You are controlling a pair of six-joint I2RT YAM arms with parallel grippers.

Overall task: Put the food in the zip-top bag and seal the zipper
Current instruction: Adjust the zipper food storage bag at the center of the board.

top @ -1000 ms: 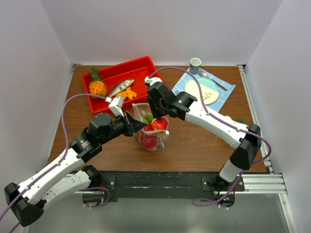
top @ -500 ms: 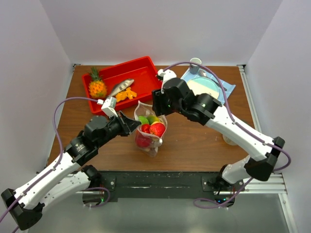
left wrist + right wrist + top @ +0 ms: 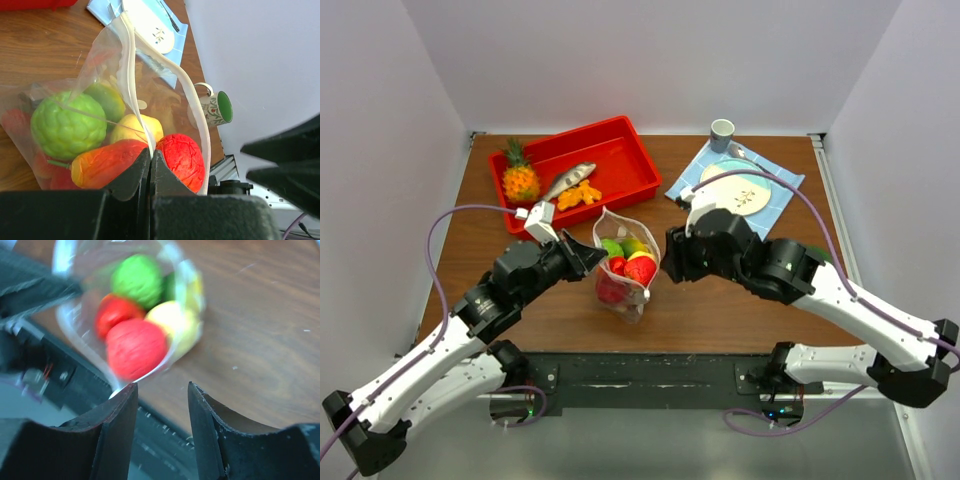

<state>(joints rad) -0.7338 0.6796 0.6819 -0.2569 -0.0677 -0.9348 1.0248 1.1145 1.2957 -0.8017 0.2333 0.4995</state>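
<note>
The clear zip-top bag (image 3: 625, 270) stands in the middle of the table with its mouth open. It holds the food (image 3: 638, 266): green, yellow and red toy fruits, also seen in the left wrist view (image 3: 65, 124) and the right wrist view (image 3: 136, 347). My left gripper (image 3: 592, 257) is shut on the zipper (image 3: 131, 70) at the bag's left rim. My right gripper (image 3: 670, 258) is open and empty, just right of the bag, with its fingers (image 3: 117, 412) near the bag's edge.
A red tray (image 3: 575, 170) at the back left holds a toy pineapple (image 3: 519, 176), a fish and orange pieces. A blue napkin with a plate (image 3: 738, 189), cutlery and a cup (image 3: 722, 133) lies at the back right. A green-lined mug (image 3: 216, 107) shows in the left wrist view.
My right arm has swung from above the bag up and out to its right side. The bag shifted slightly; my left gripper kept its hold.
</note>
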